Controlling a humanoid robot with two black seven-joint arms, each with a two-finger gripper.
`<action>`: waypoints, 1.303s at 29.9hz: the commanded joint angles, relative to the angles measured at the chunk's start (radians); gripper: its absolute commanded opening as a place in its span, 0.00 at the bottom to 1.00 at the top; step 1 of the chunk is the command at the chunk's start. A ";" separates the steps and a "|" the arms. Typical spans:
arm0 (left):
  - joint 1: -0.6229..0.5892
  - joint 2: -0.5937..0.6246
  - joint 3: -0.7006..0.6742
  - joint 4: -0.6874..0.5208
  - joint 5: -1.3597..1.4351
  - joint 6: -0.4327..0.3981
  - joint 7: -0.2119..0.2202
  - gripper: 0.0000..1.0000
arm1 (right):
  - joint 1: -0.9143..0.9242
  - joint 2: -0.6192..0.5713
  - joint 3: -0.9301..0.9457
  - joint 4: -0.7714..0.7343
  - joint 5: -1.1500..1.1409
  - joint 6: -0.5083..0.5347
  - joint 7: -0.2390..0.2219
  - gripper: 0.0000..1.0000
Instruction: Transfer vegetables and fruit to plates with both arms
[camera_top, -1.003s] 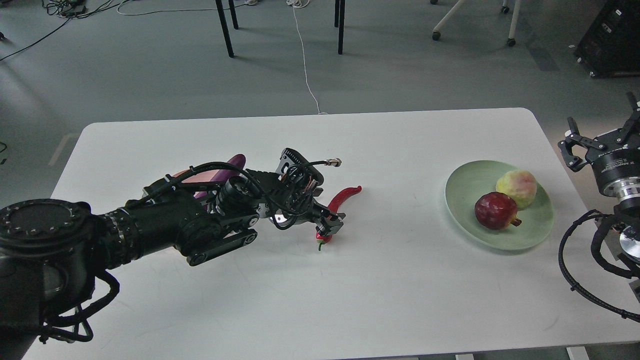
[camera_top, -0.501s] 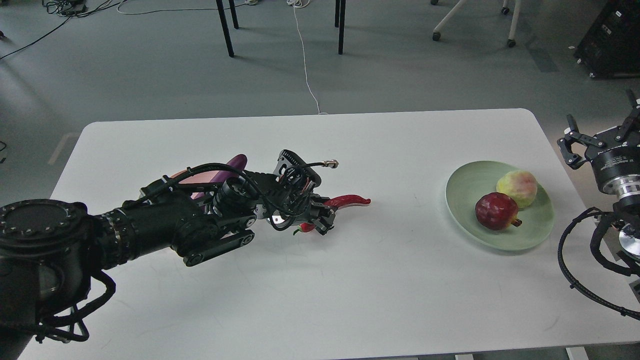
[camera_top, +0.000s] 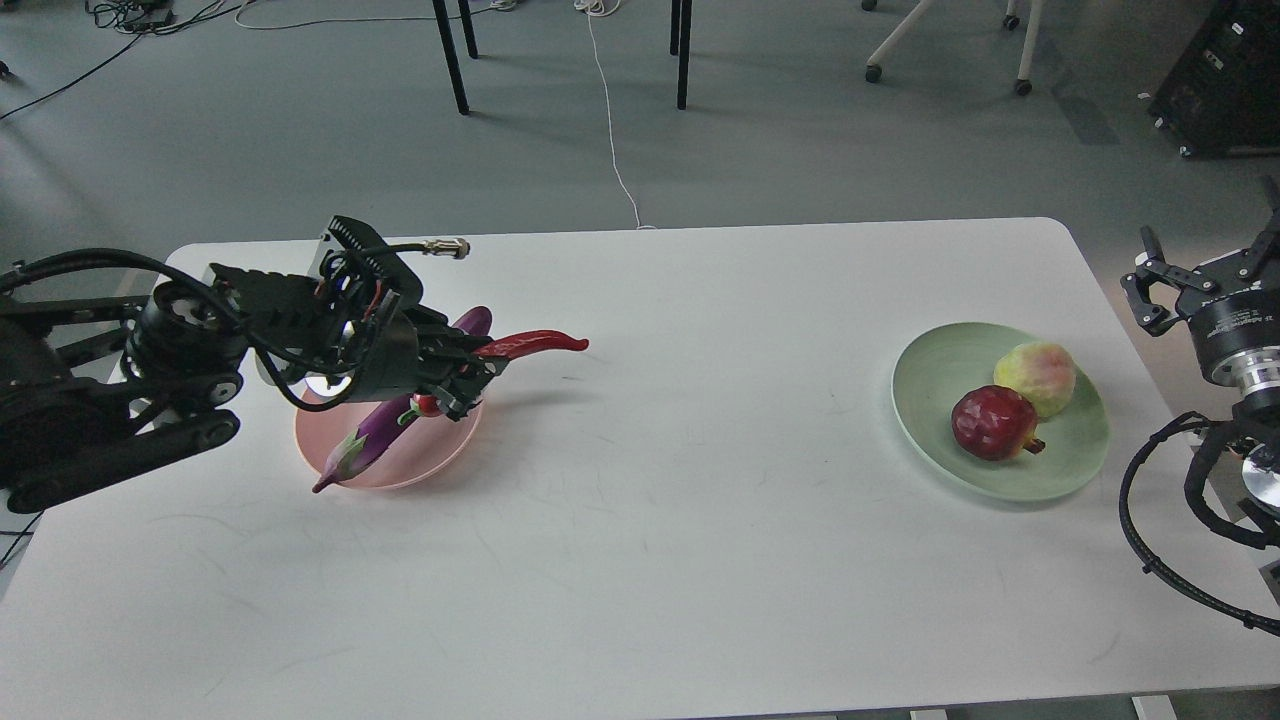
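Note:
My left gripper (camera_top: 462, 378) is shut on the red chili pepper (camera_top: 535, 343) and holds it in the air over the right rim of the pale pink plate (camera_top: 400, 462). The chili's tip sticks out to the right. The purple eggplant (camera_top: 378, 432) lies across the pink plate. The pale green plate (camera_top: 1000, 410) at the right holds the yellow-green fruit (camera_top: 1036, 377) and the dark red pomegranate (camera_top: 992, 422). My right gripper (camera_top: 1205, 270) is open and empty beyond the table's right edge.
The white table (camera_top: 640, 560) bears both plates. Black cable loops (camera_top: 1170, 530) of my right arm hang at the table's right edge. Chair and table legs (camera_top: 455, 60) stand on the floor beyond the far edge.
My left gripper lifted the chili off the table and carried it left to above the pink plate, uncovering the plate and eggplant. The right arm has hardly moved.

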 joint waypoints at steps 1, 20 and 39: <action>0.076 0.059 -0.011 0.004 0.006 0.018 0.002 0.39 | 0.000 0.002 0.000 0.000 0.000 0.000 0.000 0.97; 0.142 0.006 -0.317 0.130 -0.399 0.121 0.008 0.98 | 0.048 0.000 0.001 -0.022 0.000 0.000 0.000 0.99; 0.157 -0.310 -0.633 0.648 -1.823 0.143 -0.060 0.98 | 0.166 0.109 0.033 -0.118 0.014 0.000 -0.087 0.99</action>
